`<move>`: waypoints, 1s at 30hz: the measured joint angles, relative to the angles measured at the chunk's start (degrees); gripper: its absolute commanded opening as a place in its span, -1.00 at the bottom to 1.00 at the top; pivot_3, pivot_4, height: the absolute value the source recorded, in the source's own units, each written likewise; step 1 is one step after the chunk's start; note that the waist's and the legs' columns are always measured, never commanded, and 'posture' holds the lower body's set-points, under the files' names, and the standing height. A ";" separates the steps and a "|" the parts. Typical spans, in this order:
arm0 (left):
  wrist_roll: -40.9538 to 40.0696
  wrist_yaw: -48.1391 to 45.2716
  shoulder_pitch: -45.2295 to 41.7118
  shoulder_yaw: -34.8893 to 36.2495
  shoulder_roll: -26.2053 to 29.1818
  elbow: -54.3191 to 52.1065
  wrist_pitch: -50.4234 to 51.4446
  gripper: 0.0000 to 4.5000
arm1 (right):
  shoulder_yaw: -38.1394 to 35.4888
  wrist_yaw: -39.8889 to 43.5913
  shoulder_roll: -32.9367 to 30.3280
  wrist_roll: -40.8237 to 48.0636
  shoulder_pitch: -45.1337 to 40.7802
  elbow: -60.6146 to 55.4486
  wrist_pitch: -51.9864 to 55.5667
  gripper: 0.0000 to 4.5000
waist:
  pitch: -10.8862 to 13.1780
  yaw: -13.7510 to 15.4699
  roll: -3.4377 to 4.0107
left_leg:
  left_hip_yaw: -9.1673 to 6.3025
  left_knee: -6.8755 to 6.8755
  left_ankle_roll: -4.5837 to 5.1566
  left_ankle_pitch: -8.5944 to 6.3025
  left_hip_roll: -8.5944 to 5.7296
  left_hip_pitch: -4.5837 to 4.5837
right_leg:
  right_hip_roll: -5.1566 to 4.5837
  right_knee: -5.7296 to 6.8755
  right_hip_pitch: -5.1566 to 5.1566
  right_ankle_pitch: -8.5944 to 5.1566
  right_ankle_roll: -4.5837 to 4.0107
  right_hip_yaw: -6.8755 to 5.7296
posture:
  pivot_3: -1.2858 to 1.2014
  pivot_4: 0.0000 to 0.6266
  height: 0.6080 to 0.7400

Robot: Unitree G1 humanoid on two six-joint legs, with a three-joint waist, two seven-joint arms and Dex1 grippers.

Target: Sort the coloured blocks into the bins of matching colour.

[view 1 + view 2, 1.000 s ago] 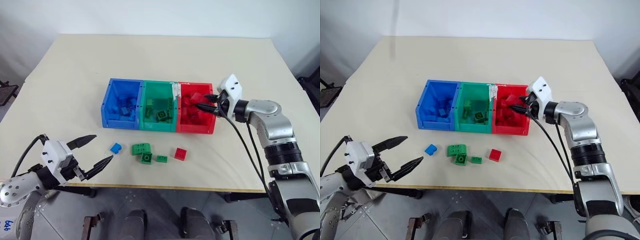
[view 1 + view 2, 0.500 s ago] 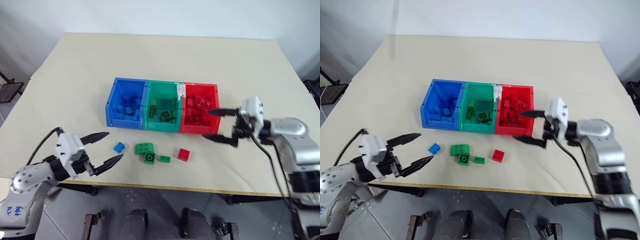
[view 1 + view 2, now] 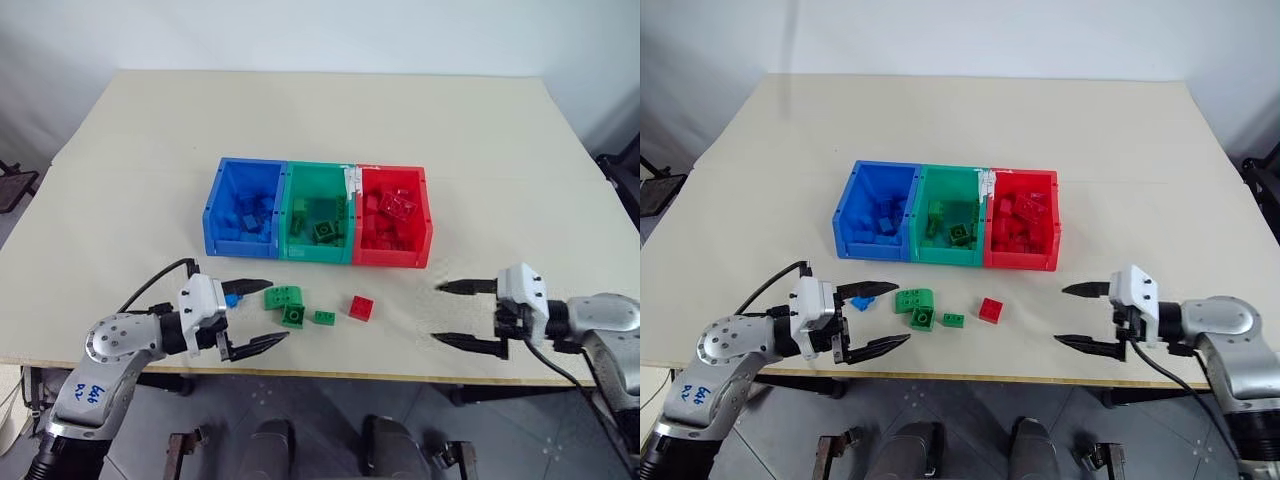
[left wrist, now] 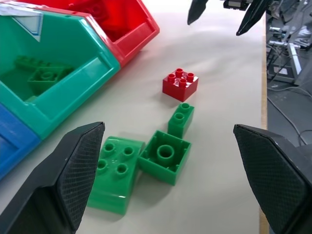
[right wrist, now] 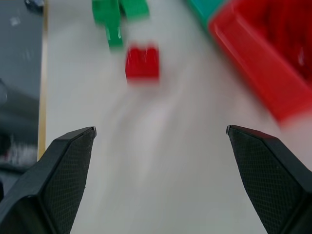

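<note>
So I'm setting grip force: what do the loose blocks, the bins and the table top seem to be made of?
The red block and green blocks look like hard moulded plastic: glossy highlights, crisp studs. The bins, like the green bin, look like smooth, slightly shiny plastic with soft reflections on the walls. The table top is matte beige, possibly laminate; the material is uncertain.

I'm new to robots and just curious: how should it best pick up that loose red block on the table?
Probably from above, pinching two opposite flat side walls of the red block. It sits studs up, square and low, so the sides give the only flat grip. It lies apart from the small green block, leaving room for fingers, and the open right end effector has a free path.
</note>
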 measured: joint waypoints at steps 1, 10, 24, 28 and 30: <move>-0.07 0.02 0.46 1.20 0.14 0.55 -0.36 1.00 | 2.07 -1.94 0.57 -0.31 -1.39 -1.94 3.11 0.99 | 0.00 0.03 0.00 | 0.00 0.00 0.00 0.00 0.00 0.00 | 0.00 0.00 -0.01 0.00 0.00 0.00 | 0.03 -0.52 1.00; -0.67 -0.38 10.38 9.34 1.94 0.14 -0.83 1.00 | 16.29 -15.13 8.97 -6.35 -9.17 -8.13 16.78 0.91 | 0.00 0.89 -0.01 | -0.06 0.03 0.06 -0.17 -0.03 -0.14 | 0.02 -0.13 -0.07 0.00 -0.01 -0.01 | 0.03 -0.52 1.00; -3.93 0.65 10.67 9.50 1.24 -4.13 1.85 1.00 | 8.43 -15.25 13.42 1.48 -10.78 -6.21 15.59 -0.35 | 0.00 0.35 -0.01 | 0.00 0.02 0.05 -0.17 0.02 -0.08 | 0.04 -0.06 -0.06 0.00 -0.01 0.01 | 0.03 -0.52 1.00; -3.82 1.85 11.23 10.55 0.61 -3.91 1.22 1.00 | 1.80 -17.99 15.33 5.80 -17.38 -2.92 15.51 -0.35 | 0.00 0.35 -0.01 | 0.00 0.03 0.05 -0.17 0.02 -0.05 | 0.04 -0.04 -0.06 0.00 -0.01 0.01 | 0.03 -0.52 1.00; -3.82 2.97 11.72 12.29 0.00 -3.63 0.87 1.00 | 1.08 -19.93 15.40 2.93 -21.82 3.21 11.48 -0.35 | 0.00 0.28 -0.01 | 0.01 0.03 0.05 -0.17 0.01 -0.05 | 0.05 -0.04 -0.07 -0.01 -0.02 0.01 | 0.03 -0.52 1.00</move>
